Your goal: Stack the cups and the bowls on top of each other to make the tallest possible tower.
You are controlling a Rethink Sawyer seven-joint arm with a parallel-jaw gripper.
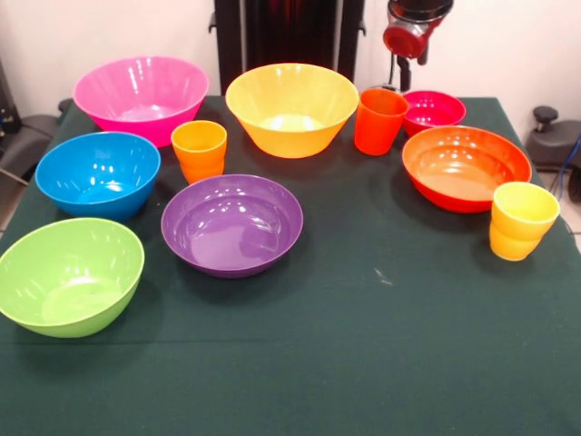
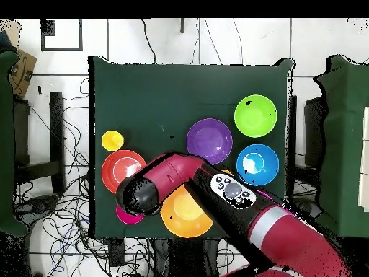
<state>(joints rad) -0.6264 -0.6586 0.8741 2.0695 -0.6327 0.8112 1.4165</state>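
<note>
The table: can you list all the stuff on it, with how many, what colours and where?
Places are as seen in the front view.
Deep bowls: four; pink bowl far left, yellow bowl far middle, blue bowl left, green bowl near left.
Shallow bowls: two; purple bowl middle, orange-red bowl right.
Small bowl: one; magenta-red bowl far right, right of the red-orange cup.
Cups: three; ribbed orange cup between the blue and yellow bowls, red-orange cup right of the yellow bowl, yellow cup near right of the orange-red bowl.
Table: one, dark green cloth.
Nothing is stacked.
Robot arm: one, red and black; its tool hangs above the far right.
</note>
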